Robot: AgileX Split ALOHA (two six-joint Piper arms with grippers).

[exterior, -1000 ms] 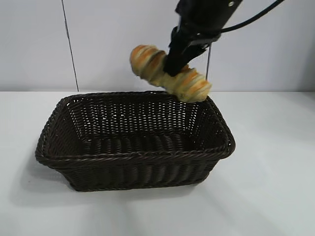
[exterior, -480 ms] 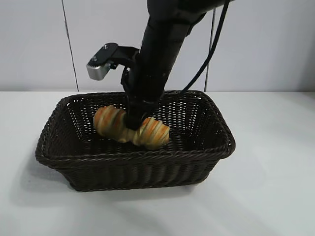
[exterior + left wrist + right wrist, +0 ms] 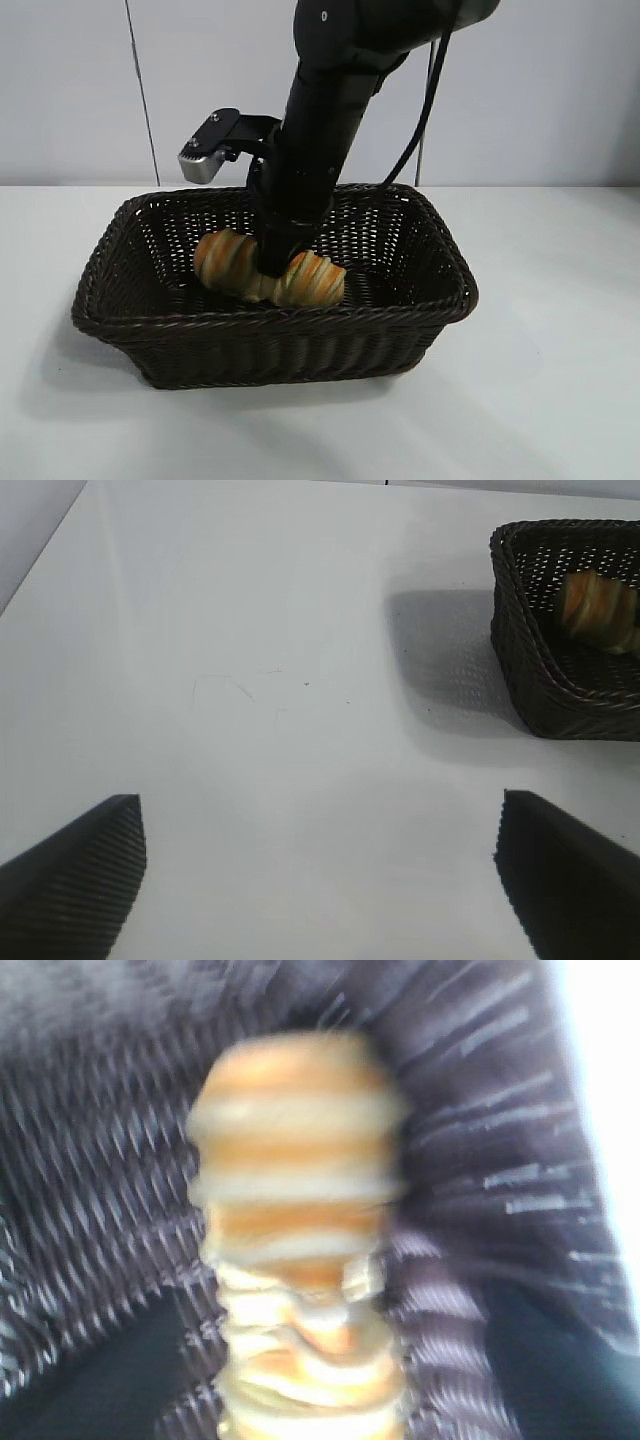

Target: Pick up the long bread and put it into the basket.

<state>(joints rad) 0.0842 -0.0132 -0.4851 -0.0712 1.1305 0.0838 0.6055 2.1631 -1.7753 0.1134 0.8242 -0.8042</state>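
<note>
right hand (image 3: 272,262) open around long bread (image 3: 312,281), inside basket (image 3: 280,322)

White table (image 3: 560,400) spread under soft shadows; pale grey wall (image 3: 70,90) behind; thin dark vertical line (image 3: 141,95), perhaps cable, crossed wall

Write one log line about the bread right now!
right gripper: open around long bread | inside basket | left gripper: open, parked over table
</note>
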